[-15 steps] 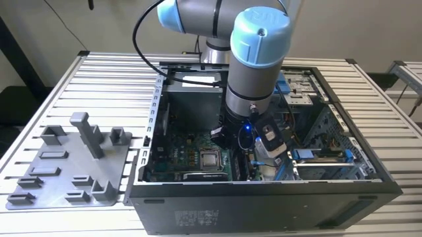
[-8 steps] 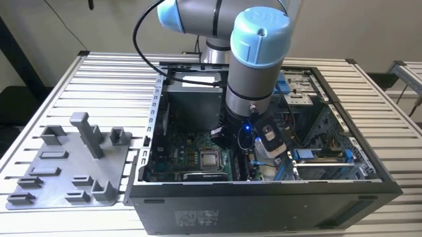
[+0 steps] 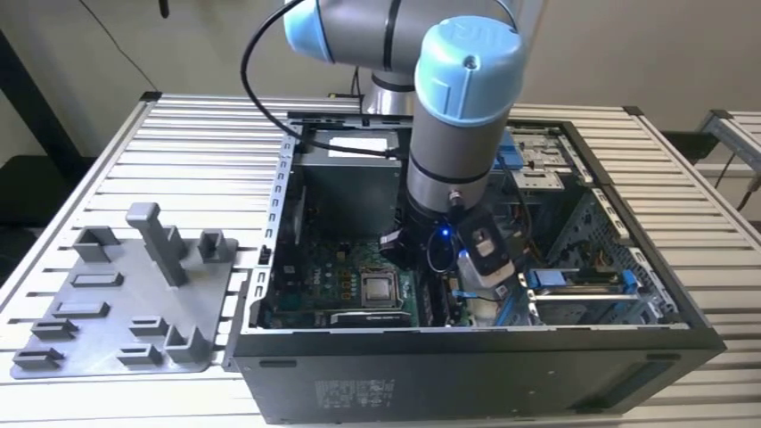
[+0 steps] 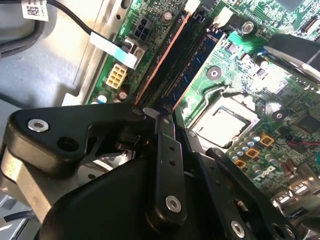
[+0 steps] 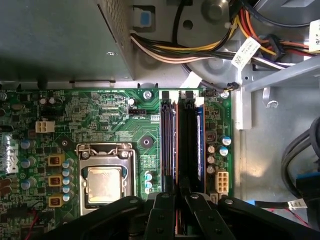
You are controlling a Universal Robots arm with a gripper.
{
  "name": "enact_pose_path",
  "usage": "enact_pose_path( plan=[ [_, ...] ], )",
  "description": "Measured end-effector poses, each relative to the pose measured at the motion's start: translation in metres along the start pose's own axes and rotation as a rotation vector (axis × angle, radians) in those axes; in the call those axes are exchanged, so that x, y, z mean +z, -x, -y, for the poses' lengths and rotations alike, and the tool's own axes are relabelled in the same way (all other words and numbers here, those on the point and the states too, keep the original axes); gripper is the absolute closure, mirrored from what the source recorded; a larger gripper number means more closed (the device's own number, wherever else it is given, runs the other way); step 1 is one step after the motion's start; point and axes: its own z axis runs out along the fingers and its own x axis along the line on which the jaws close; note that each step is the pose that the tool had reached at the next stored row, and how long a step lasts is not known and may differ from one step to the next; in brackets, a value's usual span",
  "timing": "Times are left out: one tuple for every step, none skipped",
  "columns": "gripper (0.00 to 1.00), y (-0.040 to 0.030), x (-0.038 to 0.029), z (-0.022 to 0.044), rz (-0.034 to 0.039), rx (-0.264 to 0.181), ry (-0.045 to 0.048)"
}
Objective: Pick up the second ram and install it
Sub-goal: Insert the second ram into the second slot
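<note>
The gripper point(image 5: 176, 220) is hanging directly over the memory slots point(image 5: 187, 145) with fingers nearly together, seemingly pinching the second ram point(image 5: 173, 145) edge-on, its long axis running straight away from the fingertips along the slot.

I see the open computer case point(image 3: 476, 348) on the slatted table point(image 3: 202, 143), with the fixture tray point(image 3: 119, 303) just beside it at nine o'clock in the exterior view. Inside the case, the motherboard point(image 3: 345, 285) lies on the floor, the power-supply box point(image 3: 351, 183) at its twelve o'clock. My arm point(image 3: 458, 134) reaches down into the case, at the board's three o'clock.
</note>
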Motion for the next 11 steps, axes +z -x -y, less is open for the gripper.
enact_pose_path(
  plan=[
    [0.86, 0.0000, 0.0007, 0.0001, 0.0000, 0.001, -0.0001],
    [0.86, -0.0001, 0.0014, 0.0001, 0.0000, 0.001, -0.0003],
    [0.86, -0.0001, 0.0021, 0.0002, 0.0001, 0.001, -0.0004],
    [0.86, -0.0001, 0.0026, 0.0002, 0.0001, 0.002, -0.0002],
    [0.86, -0.0001, 0.0028, 0.0003, 0.0001, 0.002, -0.0002],
    [0.86, -0.0002, 0.0030, 0.0003, 0.0001, 0.002, -0.0002],
    [0.86, -0.0002, 0.0031, 0.0003, 0.0001, 0.002, -0.0002],
    [0.86, -0.0002, 0.0031, 0.0002, 0.0001, 0.002, -0.0002],
    [0.86, -0.0002, 0.0031, 0.0002, 0.0001, 0.002, -0.0002],
    [0.86, -0.0002, 0.0031, 0.0002, 0.0001, 0.002, -0.0002],
    [0.86, -0.0002, 0.0031, 0.0003, 0.0001, 0.002, -0.0003]
  ],
)
